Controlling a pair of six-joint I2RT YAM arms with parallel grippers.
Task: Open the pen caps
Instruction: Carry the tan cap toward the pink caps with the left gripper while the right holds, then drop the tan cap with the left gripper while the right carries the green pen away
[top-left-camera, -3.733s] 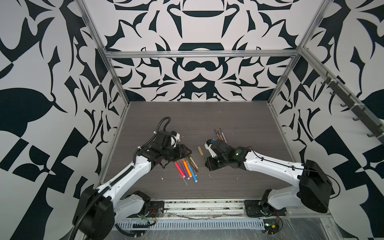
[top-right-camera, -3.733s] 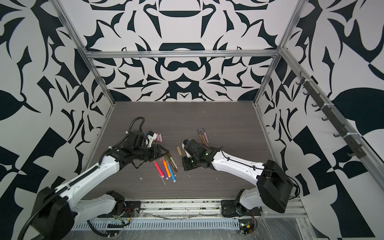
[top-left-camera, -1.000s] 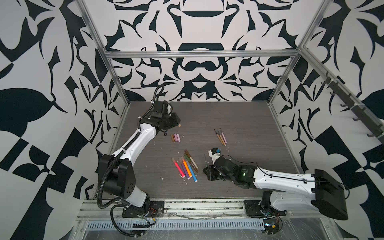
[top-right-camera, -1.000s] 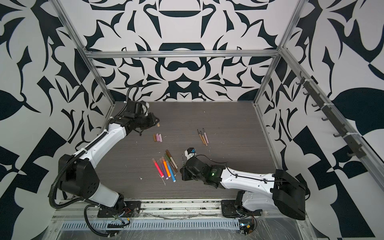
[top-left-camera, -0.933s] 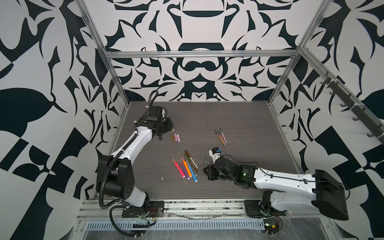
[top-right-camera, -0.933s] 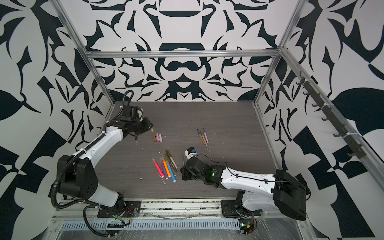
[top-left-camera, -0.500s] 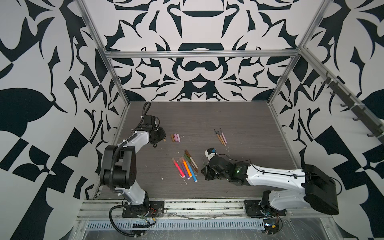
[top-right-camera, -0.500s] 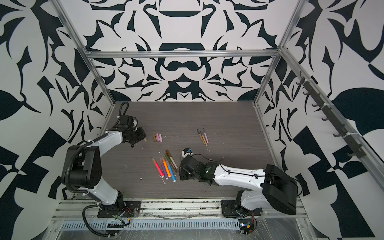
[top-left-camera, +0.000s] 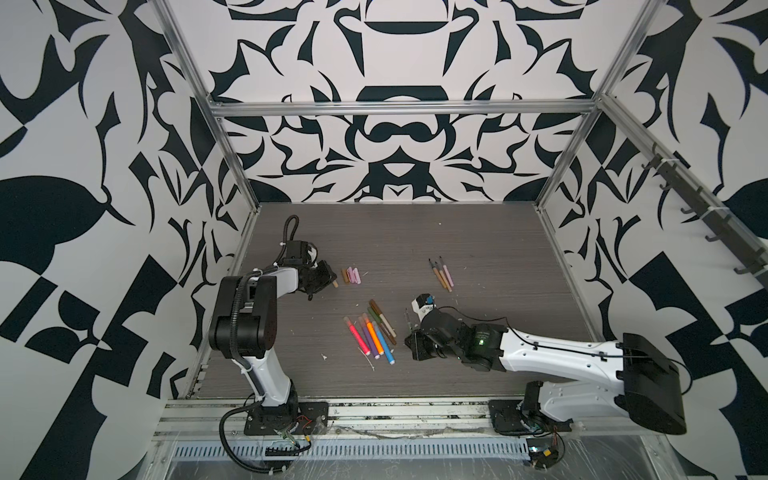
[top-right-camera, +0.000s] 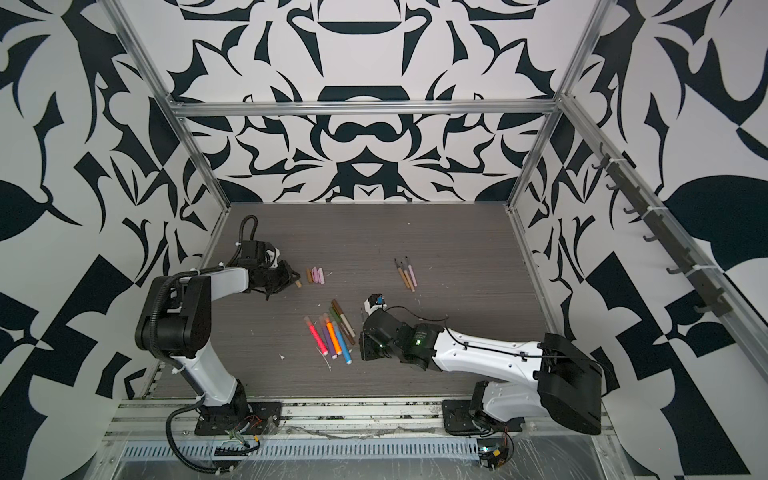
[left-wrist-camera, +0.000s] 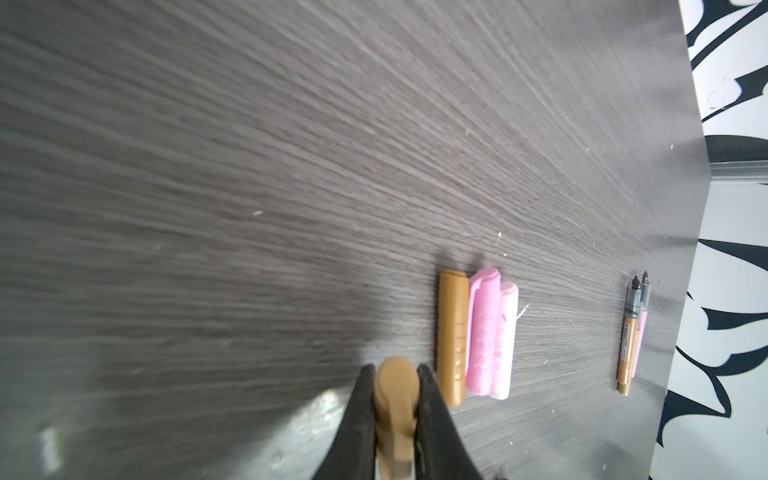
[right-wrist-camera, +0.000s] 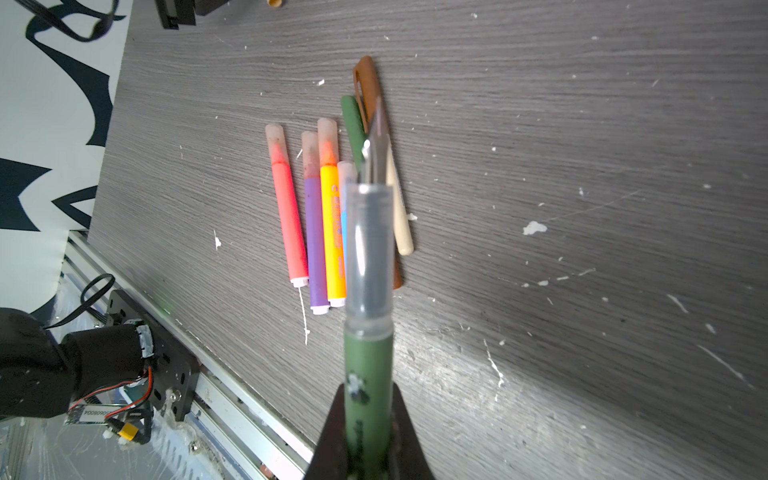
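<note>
Three loose stubby plastic caps (top-left-camera: 351, 275) (top-right-camera: 315, 275), one brown and two pink, lie side by side on the dark woodgrain tabletop (top-left-camera: 478, 232), left of centre in both top views. Just beside them the left gripper (left-wrist-camera: 395, 374) is clamped on a tan plastic cap (left-wrist-camera: 397, 388). Lower and right of centre, the right gripper (right-wrist-camera: 368, 399) is clamped on an uncapped olive-green pen (right-wrist-camera: 368, 357) with a clear grey neck. Between the arms lies a row of capped markers (top-left-camera: 371, 334): pink, purple, orange and blue, with translucent caps. Three uncapped slim pens (top-left-camera: 441, 274) lie upper right of the middle
</note>
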